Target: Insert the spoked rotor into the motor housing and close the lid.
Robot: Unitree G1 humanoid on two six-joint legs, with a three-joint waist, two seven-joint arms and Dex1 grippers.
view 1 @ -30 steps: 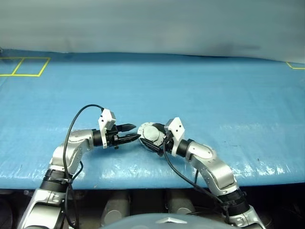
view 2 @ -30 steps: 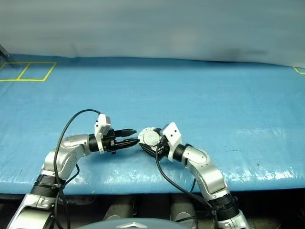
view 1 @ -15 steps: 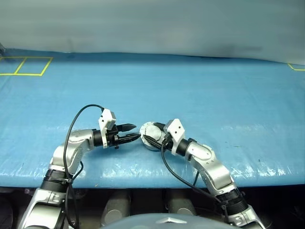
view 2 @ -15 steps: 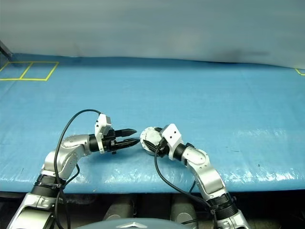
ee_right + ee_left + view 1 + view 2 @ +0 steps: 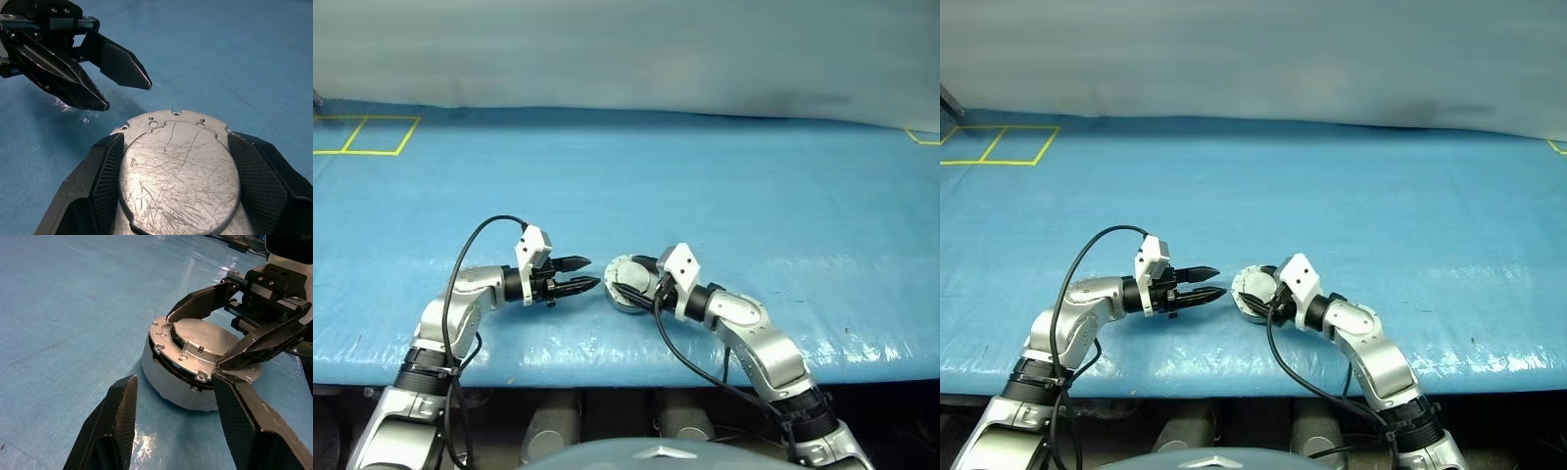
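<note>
The right gripper straddles the lid: one black finger lies on each side of the disc's rim, the jaws spread to about the disc's width. Whether the pads press the rim or merely stand beside it cannot be told.

The lid sits grey face up on the motor housing, which rests flat on the blue table cover near the front edge. A dark seam shows between lid and housing on the side facing the left wrist camera, so the lid appears not fully seated. The spoked rotor is presumably inside, under the lid.

The left gripper is empty, jaws parted, pointing level toward the housing from the robot's left and standing just beside it without contact.

The assembly's axis is vertical. The right arm is the nearer one, already over the part; closing calls for a downward press along that axis.
</note>
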